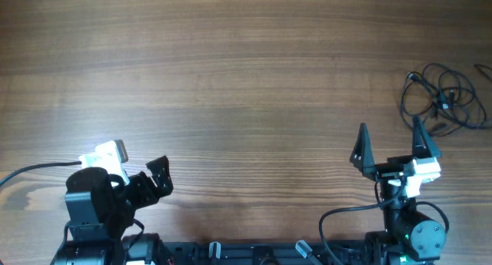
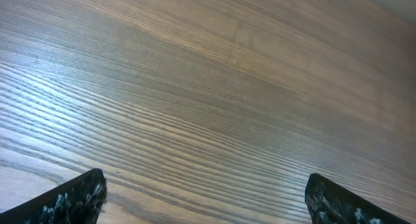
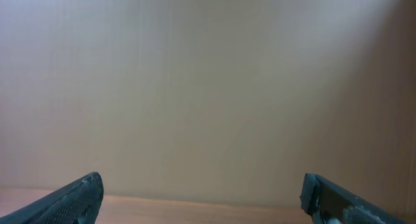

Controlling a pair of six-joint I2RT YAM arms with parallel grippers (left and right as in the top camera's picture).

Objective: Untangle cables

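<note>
While both jaws stand wide with nothing between them, my right gripper (image 1: 390,127) is near the cables (image 1: 446,100), a loose tangle on the surface (image 1: 246,73) just ahead and right of it; I see my left gripper (image 1: 161,177) well apart from them.

cables (image 1: 444,100), ahead and right of the right gripper (image 1: 392,142) jaws: outer loop runs into the overhead frame's right edge, cut there; plugs too small to count; which strand lies over which, can't tell; left gripper (image 1: 159,178) foreshortened from overhead, gap between jaws unreadable there; left wrist: only fingertips (image 2: 77,199) show, rest cut by bottom edge; right wrist: same for its fingertips (image 3: 70,201); ahead of those jaws, soft pale blur; arm bases (image 1: 92,246) behind jaws cut by overhead's bottom edge
</note>
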